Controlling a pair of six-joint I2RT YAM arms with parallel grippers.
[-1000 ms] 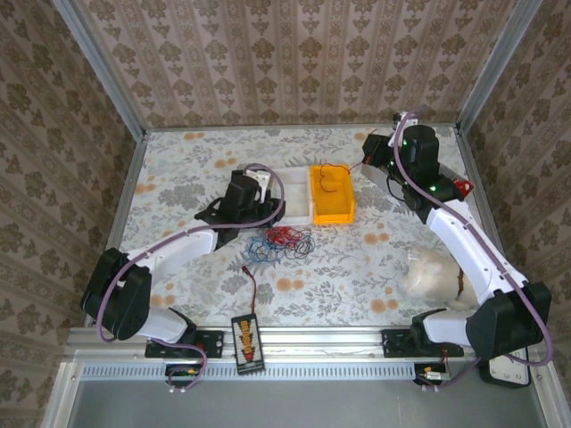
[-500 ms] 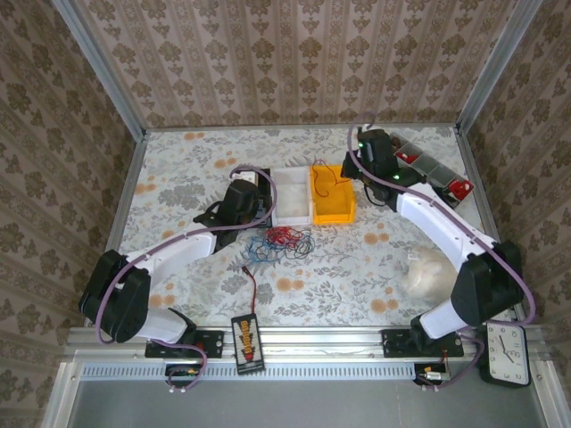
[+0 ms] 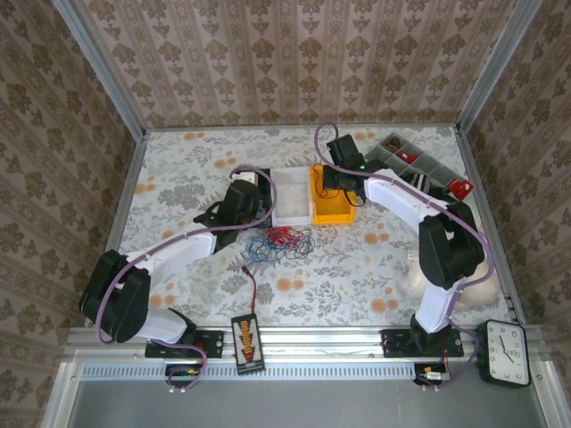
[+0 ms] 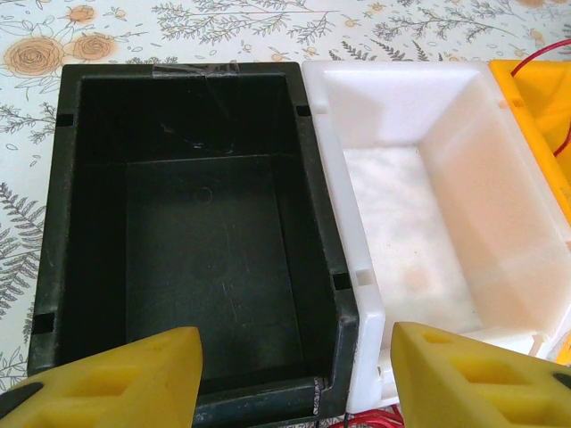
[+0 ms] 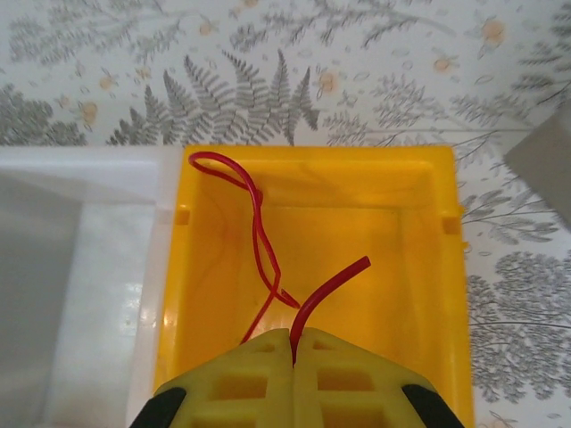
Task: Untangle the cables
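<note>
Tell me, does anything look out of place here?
A red cable, pinched in the shut right gripper, hangs into the yellow bin, its loop up at the bin's far left corner. The other cables lie tangled on the table nearby.

The floral-clothed table (image 3: 357, 267) carried a black bin (image 4: 49, 223), white bin (image 3: 292, 219) and yellow bin (image 3: 332, 218) touching in a row. Tangled red, blue and black cables (image 3: 281, 242) lay just in front of them; a grey divided tray (image 3: 393, 143) sat far right.
</note>
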